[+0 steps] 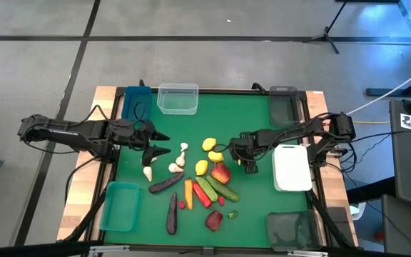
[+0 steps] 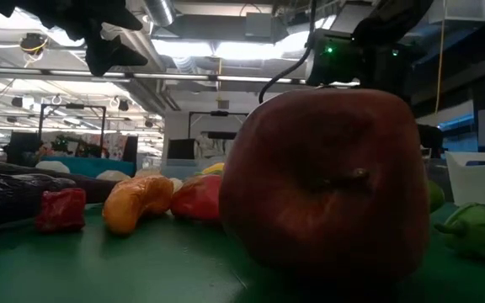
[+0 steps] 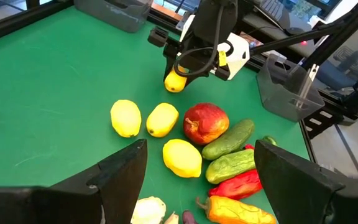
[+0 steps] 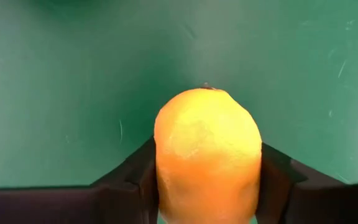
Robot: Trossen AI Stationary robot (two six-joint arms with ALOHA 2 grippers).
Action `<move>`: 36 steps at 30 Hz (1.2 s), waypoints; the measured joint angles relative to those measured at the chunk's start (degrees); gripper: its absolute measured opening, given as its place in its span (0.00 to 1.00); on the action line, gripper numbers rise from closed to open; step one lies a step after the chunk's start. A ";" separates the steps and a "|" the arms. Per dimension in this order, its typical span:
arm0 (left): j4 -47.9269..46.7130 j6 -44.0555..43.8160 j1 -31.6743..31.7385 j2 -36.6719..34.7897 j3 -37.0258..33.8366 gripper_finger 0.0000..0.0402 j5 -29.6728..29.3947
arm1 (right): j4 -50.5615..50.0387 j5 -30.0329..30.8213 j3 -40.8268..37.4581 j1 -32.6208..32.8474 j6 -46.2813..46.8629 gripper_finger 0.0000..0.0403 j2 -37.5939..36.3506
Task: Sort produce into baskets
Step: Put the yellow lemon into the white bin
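One lemon [image 4: 207, 155] pinched in right pincer [image 1: 249, 163]; white basket [image 1: 292, 168] just beside. Left pincer [image 1: 157, 143] spread, idle.

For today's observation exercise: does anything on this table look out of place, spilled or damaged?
Nothing looks damaged or spilled. The produce lies loose mid-mat, unsorted; every visible basket, such as the white basket, looks empty. One red apple sits apart near the front edge. The right gripper holds a lemon; the left gripper is open.

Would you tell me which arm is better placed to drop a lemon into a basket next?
The right: its gripper is shut on a lemon, beside the white basket. The left gripper hovers open and empty near the garlic.
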 joint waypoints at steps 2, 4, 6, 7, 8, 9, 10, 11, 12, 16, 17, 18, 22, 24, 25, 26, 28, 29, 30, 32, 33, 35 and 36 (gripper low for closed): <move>0.00 -0.01 0.00 -0.02 0.00 0.72 0.00 | -0.07 -0.02 0.07 0.02 0.16 0.43 0.00; 0.00 -0.01 0.00 -0.02 0.00 0.72 0.00 | -1.22 -0.09 0.88 0.02 0.95 0.43 0.02; 0.00 -0.01 0.00 0.00 0.00 0.72 0.00 | -2.93 -0.43 2.31 0.02 1.50 0.43 -0.31; 0.00 -0.01 0.00 -0.01 0.00 0.72 0.00 | -4.01 -0.57 3.15 0.02 1.75 0.43 -0.52; 0.00 -0.01 0.00 0.00 0.00 0.72 0.00 | -5.22 -0.59 3.94 0.03 1.99 0.43 -0.97; -0.04 -0.05 0.00 0.00 0.00 0.72 0.00 | -6.95 -0.61 4.78 0.07 2.57 0.44 -1.53; -0.02 -0.12 0.00 -0.02 0.00 0.72 0.00 | -8.51 -0.64 5.58 0.09 3.17 0.46 -2.24; -0.03 -0.29 0.00 -0.01 0.00 0.72 0.00 | -9.89 -0.78 6.21 0.09 4.26 0.47 -3.15; -0.14 -0.46 0.00 0.00 0.00 0.72 0.00 | -11.28 -1.09 6.53 0.09 5.24 0.49 -4.25; -0.45 -0.52 0.00 0.00 0.00 0.72 0.00 | -16.33 -2.91 6.72 0.09 11.07 0.47 -9.92; -0.42 -0.52 0.00 -0.02 0.00 0.72 0.00 | -17.91 -3.45 6.73 0.10 13.21 0.46 -11.55; -0.46 -0.54 0.00 0.00 0.00 0.72 0.00 | -19.64 -3.88 6.73 0.39 15.44 0.45 -13.24; -0.44 -0.64 0.00 0.00 0.00 0.72 0.00 | -26.14 -3.62 6.73 3.02 24.57 0.45 -20.14; -0.44 -0.66 0.00 -0.01 0.00 0.72 0.00 | -29.34 -2.57 6.73 5.16 30.57 0.48 -23.44; -0.45 -0.69 0.00 -0.01 0.00 0.72 0.00 | -31.07 -1.68 6.73 6.35 34.16 0.49 -24.91; -0.44 -0.96 0.00 -0.02 0.00 0.72 0.00 | -32.78 -0.83 6.73 7.55 37.97 0.50 -26.28; -0.44 -1.11 0.00 0.00 0.00 0.72 0.02 | -35.75 0.95 6.73 10.30 45.75 0.51 -28.50; -0.44 -1.11 0.00 0.00 0.00 0.72 0.02 | -37.13 2.00 6.73 11.71 49.61 0.51 -29.35; -0.44 -1.11 0.00 -0.01 0.00 0.72 0.02 | -38.19 2.84 6.73 13.15 53.21 0.50 -29.86; -0.44 -1.11 0.00 0.00 0.00 0.72 0.02 | -39.36 3.58 6.73 15.77 59.23 0.49 -30.42; -0.44 -1.11 0.00 0.00 0.00 0.72 0.02 | -39.84 3.56 6.73 16.99 62.02 0.49 -30.40; -0.44 -1.11 0.00 -0.01 0.00 0.72 0.02 | -40.49 3.65 6.72 19.14 66.64 0.48 -30.31; -0.44 -1.11 0.00 0.00 0.00 0.72 0.02 | -40.38 3.93 6.47 20.03 68.97 0.49 -30.21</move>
